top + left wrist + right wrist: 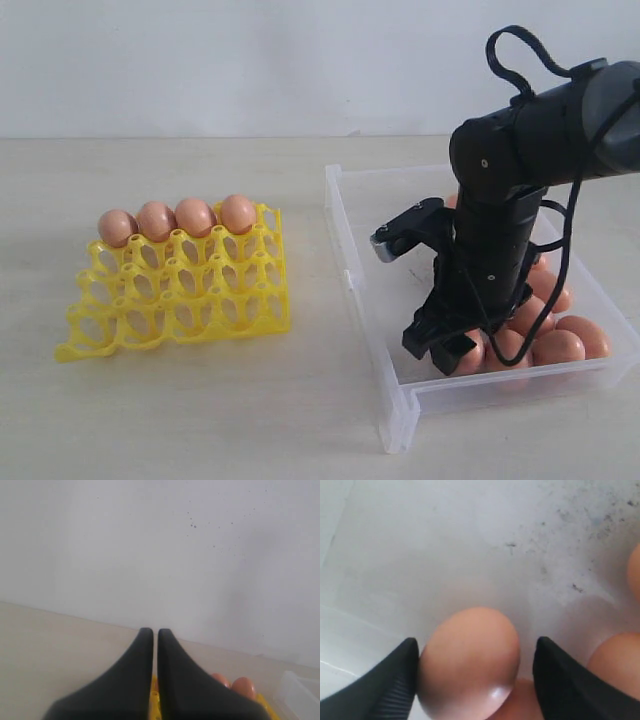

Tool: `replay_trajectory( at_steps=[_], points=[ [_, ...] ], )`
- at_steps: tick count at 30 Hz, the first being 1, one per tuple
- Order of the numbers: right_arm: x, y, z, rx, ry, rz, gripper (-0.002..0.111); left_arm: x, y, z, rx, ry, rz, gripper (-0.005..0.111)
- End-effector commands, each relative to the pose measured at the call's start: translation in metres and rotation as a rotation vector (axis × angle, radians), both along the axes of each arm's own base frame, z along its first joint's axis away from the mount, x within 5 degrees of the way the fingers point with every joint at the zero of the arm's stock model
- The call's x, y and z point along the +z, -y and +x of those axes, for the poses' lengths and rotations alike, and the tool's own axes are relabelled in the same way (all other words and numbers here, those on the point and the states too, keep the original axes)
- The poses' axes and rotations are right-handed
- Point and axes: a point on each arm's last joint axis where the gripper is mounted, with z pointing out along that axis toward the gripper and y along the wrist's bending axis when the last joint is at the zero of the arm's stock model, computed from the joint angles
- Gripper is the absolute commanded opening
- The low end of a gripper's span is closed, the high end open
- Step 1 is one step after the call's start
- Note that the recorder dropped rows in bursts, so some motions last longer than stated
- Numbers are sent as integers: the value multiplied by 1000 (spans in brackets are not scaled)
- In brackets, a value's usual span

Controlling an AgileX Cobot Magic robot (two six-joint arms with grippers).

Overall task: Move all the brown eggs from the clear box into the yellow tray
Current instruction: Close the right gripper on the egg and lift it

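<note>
Right end effector (476, 644) straddling a brown egg (470, 665) in the clear box (345, 250)
Jaws stand wide, one finger against the shell, the other apart; nothing gripped yet. The egg, lower right of the exterior view, looks smooth, slippery and fragile: pinch its broad middle gently. Left end effector (155, 632) is closed, empty.

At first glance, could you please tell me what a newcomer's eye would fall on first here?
The black right arm's fingers reach down into the clear box on the right, straddling one brown egg. On the left, the yellow tray holds four eggs along its far row.
</note>
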Motion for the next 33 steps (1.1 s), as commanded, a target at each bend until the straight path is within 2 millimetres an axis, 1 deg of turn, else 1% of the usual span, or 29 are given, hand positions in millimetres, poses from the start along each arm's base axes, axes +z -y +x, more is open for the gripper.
replay_trajectory(
  at_steps=[1, 3, 5, 7, 10, 12, 16, 19, 23, 31, 33],
  points=[
    [1, -3, 3, 8, 26, 24, 39, 1, 0, 0, -4, 5, 6, 4],
    [1, -2, 1, 2, 7, 13, 26, 1, 0, 0, -4, 5, 6, 4],
    [1, -2, 1, 9, 3, 10, 0, 1, 0, 0, -4, 5, 6, 4],
    [1, -3, 3, 10, 33, 25, 0, 1, 0, 0, -4, 5, 6, 4],
    [3, -11, 13, -18, 147, 118, 0, 1, 0, 0, -4, 5, 6, 4],
    [4, -14, 16, -14, 171, 153, 0, 1, 0, 0, -4, 5, 6, 4],
    [-3, -12, 11, 28, 102, 119, 0, 1, 0, 0, -4, 5, 6, 4],
    [-14, -11, 8, 41, 46, 82, 0, 1, 0, 0, -4, 5, 6, 4],
    [-28, -12, 11, 9, 35, 77, 0, 1, 0, 0, -4, 5, 6, 4],
    [-30, -12, 11, 8, 33, 76, 0, 1, 0, 0, -4, 5, 6, 4],
    [-30, -12, 11, 8, 33, 76, 3, 1, 0, 0, -4, 5, 6, 4]
  ],
)
